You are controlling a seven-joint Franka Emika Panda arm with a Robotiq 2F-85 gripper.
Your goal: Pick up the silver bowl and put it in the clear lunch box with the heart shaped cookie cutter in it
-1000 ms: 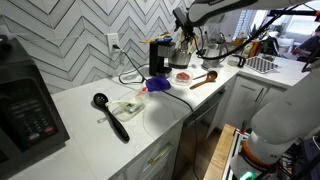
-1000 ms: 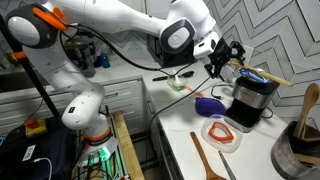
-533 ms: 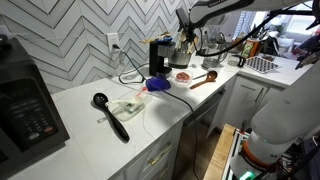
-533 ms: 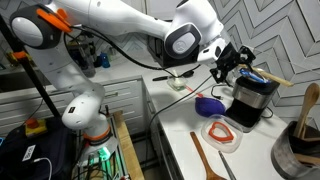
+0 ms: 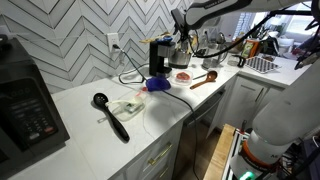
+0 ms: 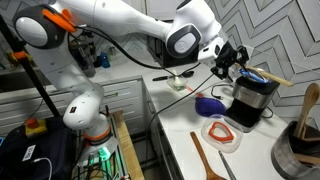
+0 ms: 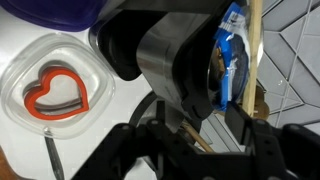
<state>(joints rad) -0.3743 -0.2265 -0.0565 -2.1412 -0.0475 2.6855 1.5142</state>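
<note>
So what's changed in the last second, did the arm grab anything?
The claw slid a little way toward the black coffee machine and now hangs close by its top, open, holding nothing. The clear box with its red heart and the wooden spoon haven't moved.

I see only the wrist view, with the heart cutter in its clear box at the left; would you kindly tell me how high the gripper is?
Observer: The gripper hangs in the air near the top of the black coffee machine, clear of the counter.
Operator: Thank you. What lies by the clear lunch box?
Observer: A wooden spoon, on its counter-edge side.
Operator: And further along?
Observer: A black ladle lies beside a clear container of pale contents.
</note>
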